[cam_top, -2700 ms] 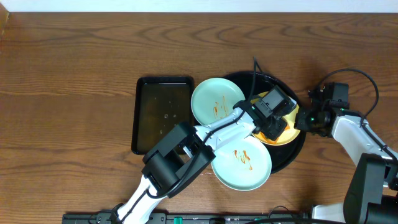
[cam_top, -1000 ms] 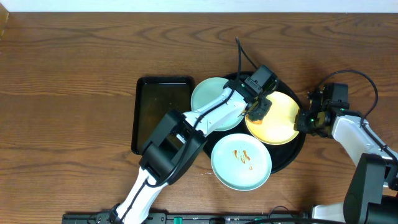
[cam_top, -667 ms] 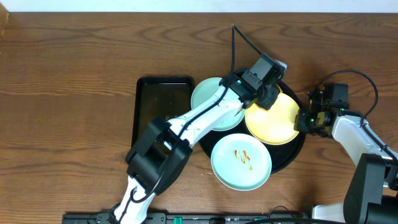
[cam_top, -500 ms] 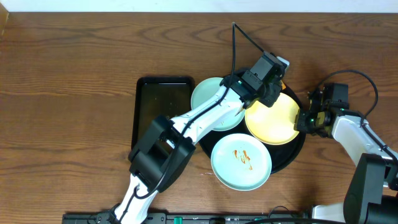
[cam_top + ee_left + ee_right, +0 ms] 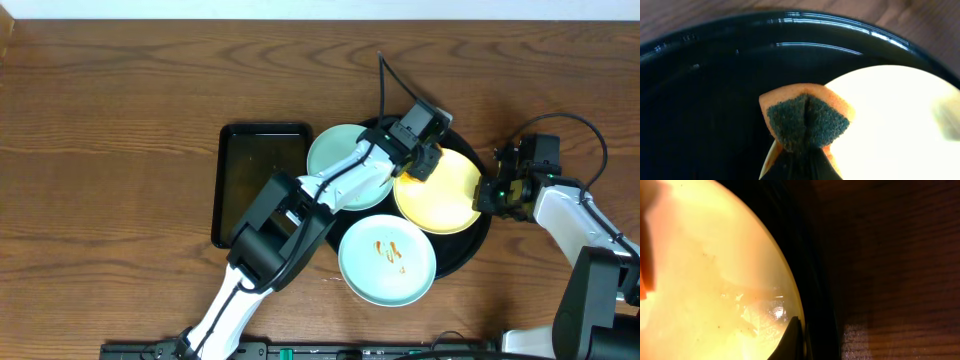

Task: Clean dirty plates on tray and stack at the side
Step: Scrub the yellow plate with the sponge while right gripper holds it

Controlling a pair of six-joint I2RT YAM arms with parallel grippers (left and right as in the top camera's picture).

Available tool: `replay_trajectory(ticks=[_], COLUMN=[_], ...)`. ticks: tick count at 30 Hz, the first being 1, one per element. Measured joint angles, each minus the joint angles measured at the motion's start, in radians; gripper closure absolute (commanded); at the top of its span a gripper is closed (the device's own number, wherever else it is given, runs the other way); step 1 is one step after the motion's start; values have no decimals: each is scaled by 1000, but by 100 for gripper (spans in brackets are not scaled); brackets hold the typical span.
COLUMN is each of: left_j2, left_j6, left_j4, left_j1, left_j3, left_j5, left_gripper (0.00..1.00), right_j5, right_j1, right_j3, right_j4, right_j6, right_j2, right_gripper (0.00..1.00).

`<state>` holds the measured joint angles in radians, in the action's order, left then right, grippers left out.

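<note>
At rim of yellow plate [image 5: 452, 196]: left tool [image 5: 416, 168], sponge [image 5: 807, 120] seemingly touching.

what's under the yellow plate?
Only the round black tray shows around the yellow plate, which lies on its right half. The tray floor beneath the plate is hidden.

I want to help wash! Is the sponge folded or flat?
Folded: the left gripper pinches the sponge, creasing its dark scrubby face down the middle.
</note>
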<state>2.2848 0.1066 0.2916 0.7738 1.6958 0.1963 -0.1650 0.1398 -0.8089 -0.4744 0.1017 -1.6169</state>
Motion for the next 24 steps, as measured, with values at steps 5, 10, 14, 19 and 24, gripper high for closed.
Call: replay_trajectory(ticks=[5, 10, 14, 19, 24], left_j2=[-14, -45, -116, -210, -204], left_j6=[0, 0, 0, 22, 69], left_j4=[92, 171, 168, 177, 235], left_j1=[-8, -8, -5, -6, -5], left_j3=[1, -4, -6, -5, -8], left_j5=[112, 237, 242, 177, 140], left_gripper=[93, 93, 93, 93, 93], right_j5=[0, 0, 0, 0, 2], right_j1=[0, 0, 0, 0, 0], right_j3=[0, 0, 0, 0, 0], right_j4=[-8, -8, -8, -8, -8], right_j6=[0, 0, 0, 0, 0], right_j2=[0, 0, 0, 0, 0], right_gripper=[99, 99, 99, 99, 99])
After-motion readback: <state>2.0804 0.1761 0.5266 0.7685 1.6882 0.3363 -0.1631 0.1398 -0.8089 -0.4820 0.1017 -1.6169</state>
